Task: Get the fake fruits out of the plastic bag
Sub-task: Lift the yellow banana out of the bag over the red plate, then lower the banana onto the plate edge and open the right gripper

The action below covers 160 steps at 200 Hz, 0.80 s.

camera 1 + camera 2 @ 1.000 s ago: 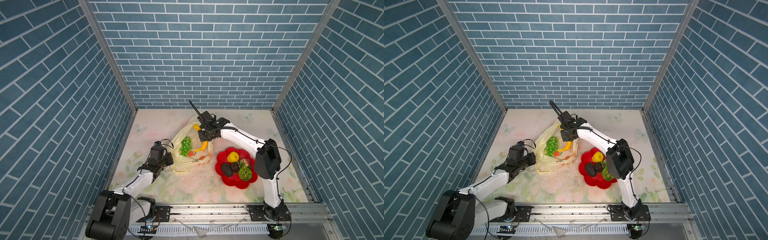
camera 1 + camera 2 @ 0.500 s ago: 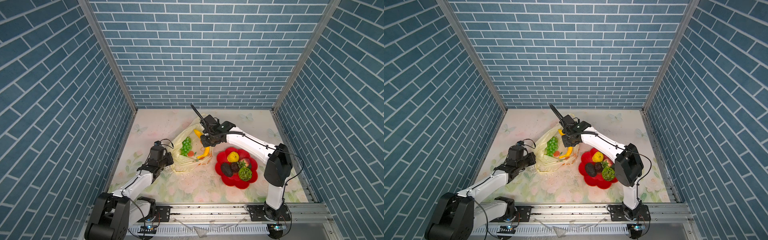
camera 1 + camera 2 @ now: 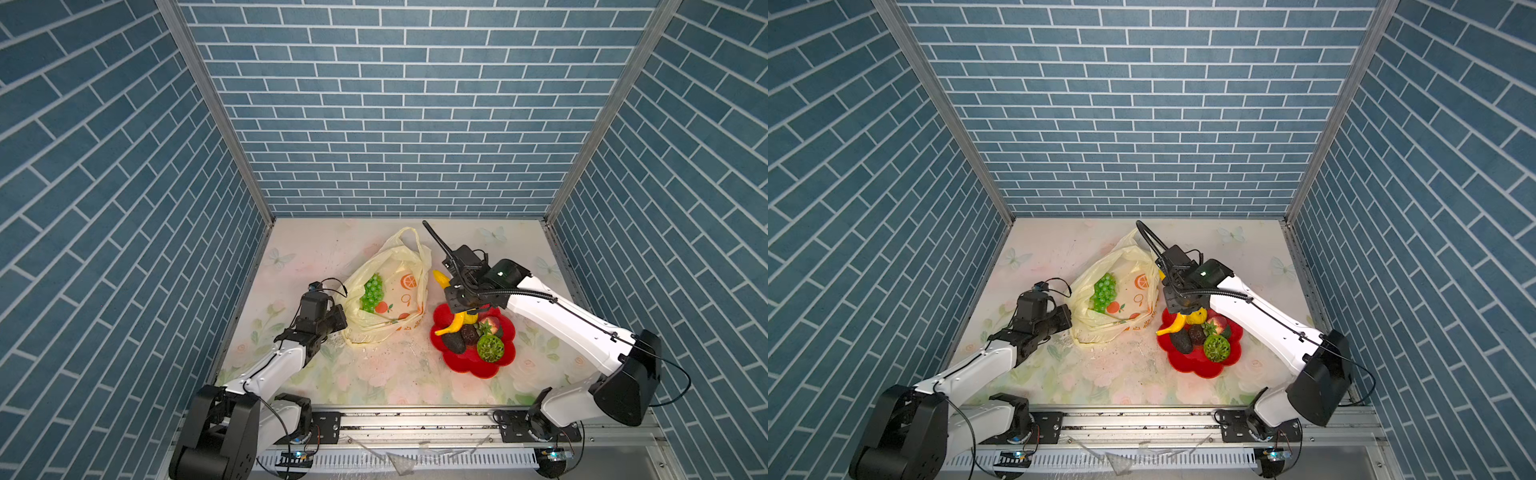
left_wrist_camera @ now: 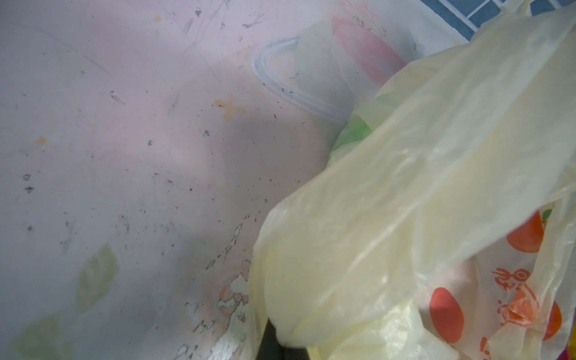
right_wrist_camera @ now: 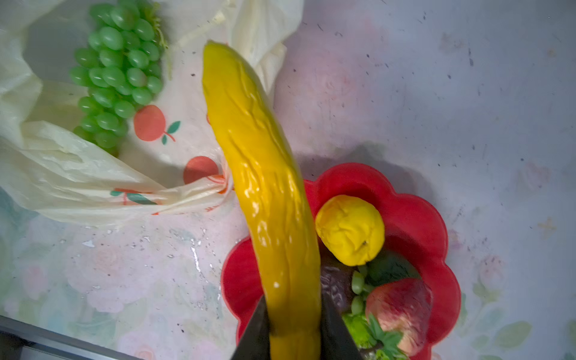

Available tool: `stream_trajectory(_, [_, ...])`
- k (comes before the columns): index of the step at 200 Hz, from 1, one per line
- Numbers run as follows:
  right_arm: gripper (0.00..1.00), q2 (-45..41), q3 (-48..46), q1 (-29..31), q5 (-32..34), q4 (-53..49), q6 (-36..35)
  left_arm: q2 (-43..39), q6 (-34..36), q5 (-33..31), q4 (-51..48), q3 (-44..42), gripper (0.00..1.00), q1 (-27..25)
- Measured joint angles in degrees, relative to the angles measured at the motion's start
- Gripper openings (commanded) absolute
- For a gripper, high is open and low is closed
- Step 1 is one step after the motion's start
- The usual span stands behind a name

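Curved yellow plastic banana [image 3: 452,327] hangs above the far-left rim of the red flower-shaped plate [image 3: 505,360], outside the cream-yellow plastic bag [image 3: 405,301].
Right pincer [image 5: 294,314] pinches it, long axis far-to-near; the plate's middle lies near-right. Left pincer [image 3: 340,323], pressed together, clamps the bag's near-left edge; green grape bunch [image 3: 371,293] inside.

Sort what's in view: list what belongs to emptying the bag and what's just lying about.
Job: plastic bag; left claw pinching it; banana in right claw; green grape bunch in bag; yellow lump, strawberry, dark bumpy fruit, green round fruit on red plate.
Lying about: white flecks on the table; clear scraps on front rail.
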Motion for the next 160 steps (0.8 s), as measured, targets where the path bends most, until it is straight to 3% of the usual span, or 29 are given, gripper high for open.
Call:
stream_trajectory(87, [0.26, -8.2, -8.81, -2.49, 3.54, -6.8, 4.96, 0.85, 0.0, 0.0, 0.04, 0.0, 0.0, -0.26])
stream_trajectory(160, [0.26, -18.69, -17.25, -6.58, 3.89, -10.84, 15.65, 1.73, 0.04, 0.0, 0.07, 0.0, 0.0, -0.31])
